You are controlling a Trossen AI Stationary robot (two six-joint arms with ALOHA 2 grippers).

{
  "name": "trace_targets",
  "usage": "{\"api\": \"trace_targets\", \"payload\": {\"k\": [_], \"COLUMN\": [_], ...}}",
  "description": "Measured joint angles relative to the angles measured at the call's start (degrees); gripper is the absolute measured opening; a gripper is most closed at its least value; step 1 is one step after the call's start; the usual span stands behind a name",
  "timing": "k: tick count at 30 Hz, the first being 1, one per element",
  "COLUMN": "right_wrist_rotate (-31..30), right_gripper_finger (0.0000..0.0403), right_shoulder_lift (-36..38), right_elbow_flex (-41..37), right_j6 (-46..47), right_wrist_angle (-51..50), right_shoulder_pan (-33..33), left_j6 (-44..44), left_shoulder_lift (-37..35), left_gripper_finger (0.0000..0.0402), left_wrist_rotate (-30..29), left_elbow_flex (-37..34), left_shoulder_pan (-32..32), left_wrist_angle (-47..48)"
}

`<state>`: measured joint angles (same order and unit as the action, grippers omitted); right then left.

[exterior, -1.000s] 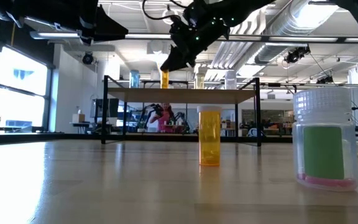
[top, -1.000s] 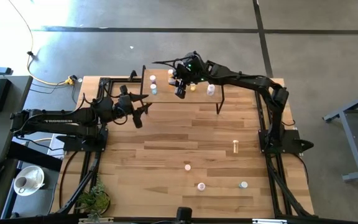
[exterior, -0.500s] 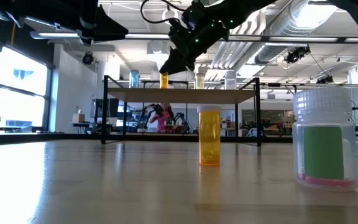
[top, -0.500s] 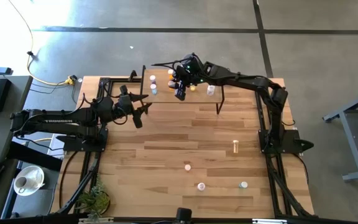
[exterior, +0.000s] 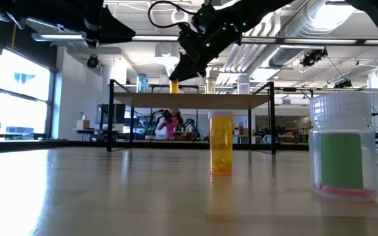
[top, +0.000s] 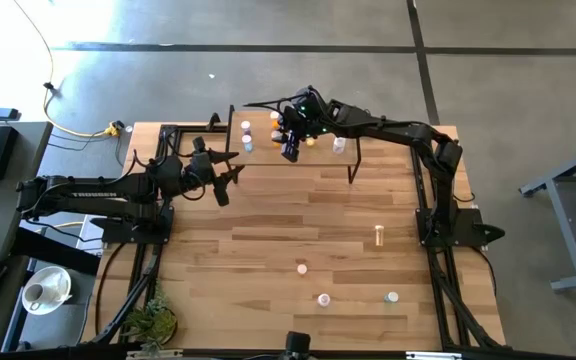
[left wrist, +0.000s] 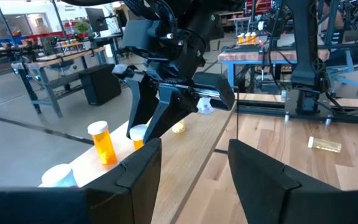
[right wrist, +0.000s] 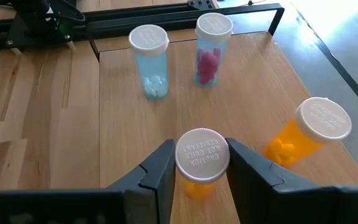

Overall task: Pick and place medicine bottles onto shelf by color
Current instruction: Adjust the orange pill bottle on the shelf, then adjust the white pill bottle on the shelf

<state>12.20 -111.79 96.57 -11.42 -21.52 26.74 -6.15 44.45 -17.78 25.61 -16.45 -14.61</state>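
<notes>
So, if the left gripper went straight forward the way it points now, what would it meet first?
Probably the right gripper, which stands over the shelf edge directly ahead of the left gripper. The orange bottle sits off to one side. Depth is unclear, so the shelf edge could come first.

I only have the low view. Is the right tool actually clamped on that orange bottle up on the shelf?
Observer: Yes. In the right wrist view, the right tool presses both sides of the orange bottle at its white cap.
Operator: What else stands on the shelf near it?
Observer: On the shelf, a second orange bottle beside it, and two blue bottles farther off, one with white pills and one with red.
Operator: And the left tool?
Observer: The left tool is open and empty, off the shelf's left end.
</notes>
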Motion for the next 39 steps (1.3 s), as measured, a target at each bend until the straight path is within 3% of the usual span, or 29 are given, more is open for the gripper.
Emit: {"api": "trace_targets", "payload": {"k": [6, 16, 29, 39], "right_wrist_rotate": [0.0, -0.2, -0.2, 0.2], "right_gripper_finger": [0.0118, 0.0158, 0.0161, 0.0161], "right_shoulder_lift": [0.0, 0.0, 2.8, 8.1], "right_elbow_flex": [0.0, 0.1, 0.2, 0.2], "right_j6": [-0.1, -0.4, -0.6, -0.4], "right_wrist_angle": [0.0, 0.9, 0.7, -9.4], "right_shoulder_pan": [0.0, 0.0, 0.0, -0.5], "left_j6": [0.0, 0.0, 0.0, 0.0], "left_shoulder_lift": [0.0, 0.0, 0.0, 0.0], "left_gripper_finger": [0.0175, 0.0175, 0.0175, 0.0175], "left_wrist_rotate": [0.0, 0.0, 0.0, 0.0], "left_elbow_flex": [0.0, 0.0, 0.0, 0.0], "left_shoulder_pan": [0.0, 0.0, 0.0, 0.0], "left_wrist_angle": [0.0, 0.5, 1.7, 8.2]}}
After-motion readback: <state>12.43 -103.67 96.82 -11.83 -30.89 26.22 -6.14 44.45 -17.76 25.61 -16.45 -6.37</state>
